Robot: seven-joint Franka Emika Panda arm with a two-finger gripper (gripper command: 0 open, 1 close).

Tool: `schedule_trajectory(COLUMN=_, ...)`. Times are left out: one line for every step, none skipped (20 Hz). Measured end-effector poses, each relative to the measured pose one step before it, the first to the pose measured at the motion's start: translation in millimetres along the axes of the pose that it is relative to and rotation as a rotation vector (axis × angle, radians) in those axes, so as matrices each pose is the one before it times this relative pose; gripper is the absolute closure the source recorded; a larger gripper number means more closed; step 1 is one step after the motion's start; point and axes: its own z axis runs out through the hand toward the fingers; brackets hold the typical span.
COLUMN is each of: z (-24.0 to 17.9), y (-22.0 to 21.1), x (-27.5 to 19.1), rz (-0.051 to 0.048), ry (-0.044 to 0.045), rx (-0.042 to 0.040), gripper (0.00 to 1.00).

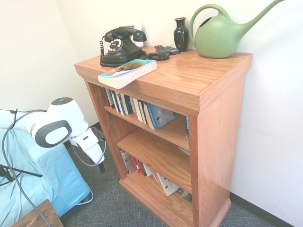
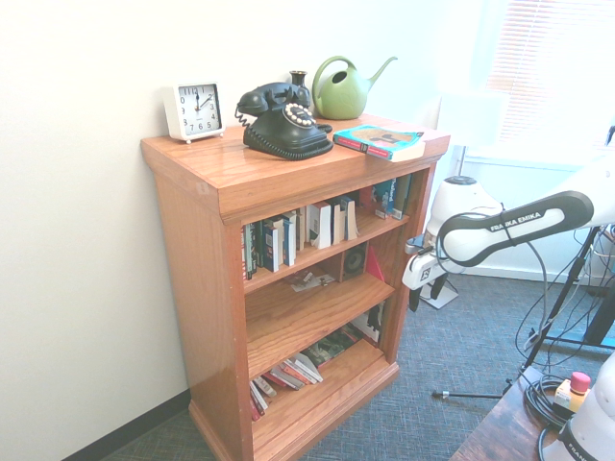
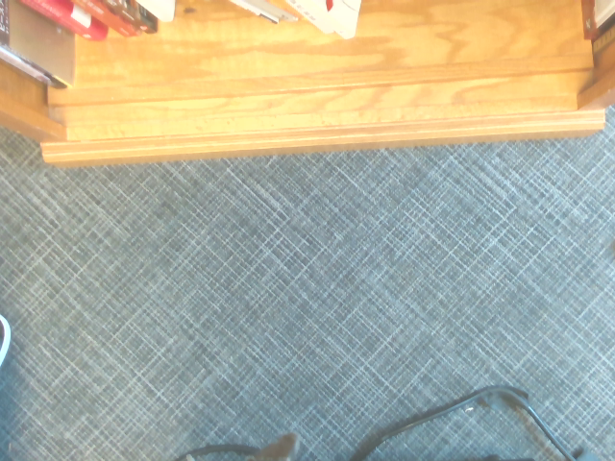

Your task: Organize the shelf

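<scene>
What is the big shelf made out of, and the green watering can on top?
The shelf looks like reddish-brown wood with a smooth, slightly shiny finish; grain lines show on its top and side. The watering can is probably matte plastic: even green colour, soft rounded shape, one moulded piece.

First exterior view: high, off one front corner of the reddish-brown wooden shelf (image 1: 199, 94)
Second exterior view: opposite front corner, slightly farther
Wrist view: straight down, well above grey woven carpet (image 3: 307, 307)
Shared: shelf front, black rotary telephone (image 1: 120, 46)
</scene>
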Motion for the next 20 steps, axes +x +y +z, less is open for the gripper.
schedule_trajectory(z=0.14, y=-0.35, x=0.13, rz=-0.00032, ry=-0.00017, rx=0.00002, gripper=0.0)
schedule_trajectory(z=0.04, y=-0.17, x=-0.19, rz=-0.00162, ry=0.0007, rx=-0.00075, gripper=0.0)
schedule_trajectory(z=-0.55, y=-0.16, x=0.34, rz=-0.00444, ry=0.00448, rx=-0.0022, gripper=0.0)
schedule_trajectory(z=-2.14, y=-0.38, x=1.37, rz=-0.01183, ry=0.01534, rx=-0.00403, gripper=0.0)
schedule_trajectory(z=-4.87, y=-0.14, x=2.51, rz=-0.02066, ry=0.02823, rx=-0.00769, gripper=0.0)
schedule_trajectory(z=-6.61, y=0.6, x=3.61, rz=-0.02378, ry=0.03786, rx=-0.01303, gripper=0.0)
schedule_trajectory(z=-8.34, y=2.0, x=4.25, rz=-0.02539, ry=0.04774, rx=-0.01691, gripper=0.0)
schedule_trajectory(z=-8.42, y=3.19, x=4.75, rz=-0.02451, ry=0.04929, rx=-0.01899, gripper=0.0)
schedule_trajectory(z=-9.29, y=3.46, x=5.08, rz=-0.02493, ry=0.04987, rx=-0.01922, gripper=0.0)
schedule_trajectory(z=-10.32, y=4.12, x=5.22, rz=-0.02234, ry=0.04792, rx=-0.01868, gripper=0.0)
schedule_trajectory(z=-10.43, y=4.33, x=4.28, rz=-0.02315, ry=0.04859, rx=-0.01895, gripper=0.0)
schedule_trajectory(z=-10.08, y=3.94, x=3.14, rz=-0.02315, ry=0.04912, rx=-0.01748, gripper=0.0)
schedule_trajectory(z=-10.54, y=3.45, x=2.28, rz=-0.0246, ry=0.04885, rx=-0.01798, gripper=0.0)
schedule_trajectory(z=-10.86, y=2.61, x=1.76, rz=-0.02432, ry=0.04689, rx=-0.01886, gripper=0.0)
schedule_trajectory(z=-11.96, y=1.66, x=2.39, rz=-0.02392, ry=0.04597, rx=-0.0197, gripper=0.0)
schedule_trajectory(z=-13.54, y=1.31, x=3.57, rz=-0.02329, ry=0.0483, rx=-0.01972, gripper=0.0)
schedule_trajectory(z=-14.82, y=1.46, x=5.01, rz=-0.02293, ry=0.05295, rx=-0.02078, gripper=0.0)
schedule_trajectory(z=-15.49, y=1.2, x=6.78, rz=-0.02073, ry=0.0516, rx=-0.02061, gripper=0.0)
schedule_trajectory(z=-13.86, y=0.38, x=6.93, rz=-0.02168, ry=0.05405, rx=-0.02097, gripper=0.0)
schedule_trajectory(z=-12.83, y=-0.52, x=7.39, rz=-0.02036, ry=0.05312, rx=-0.0228, gripper=0.0)
